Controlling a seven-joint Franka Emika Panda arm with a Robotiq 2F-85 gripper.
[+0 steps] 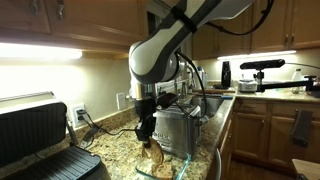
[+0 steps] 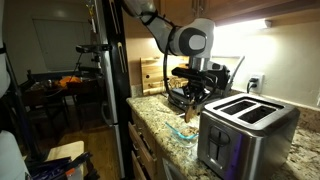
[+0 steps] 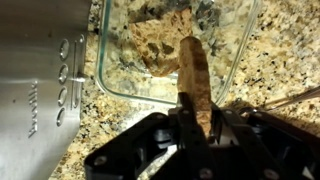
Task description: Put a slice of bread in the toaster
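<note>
- Holding the slice of bread (image 3: 192,68) edge-on in the gripper (image 3: 193,112) right now. The jaws are pinched almost together on its two flat faces, and there's nothing else in them.
- From the wrist view, the slice's long axis runs 12 to 6. It sticks out past the fingers toward 12 and hangs over the glass dish (image 3: 238,62) on the granite counter (image 3: 285,50).
- Looks like a second piece of bread (image 3: 150,45) is lying flat in that dish, roughly at 11 from my slice.
- The bit that matters is the toaster (image 3: 40,70). It sits at 9 o'clock from the gripper in the wrist view, just beside the dish.
- In an exterior view the top slots (image 2: 245,108) look higher than where the bread hangs. My guess is lift first, then slide toward 9 and line the slice's thin edge up with a slot.
- Only one arm here, so no choice there.
- Writing: there's some faint print next to the toaster's controls (image 3: 65,75), which reads Breville.
</note>
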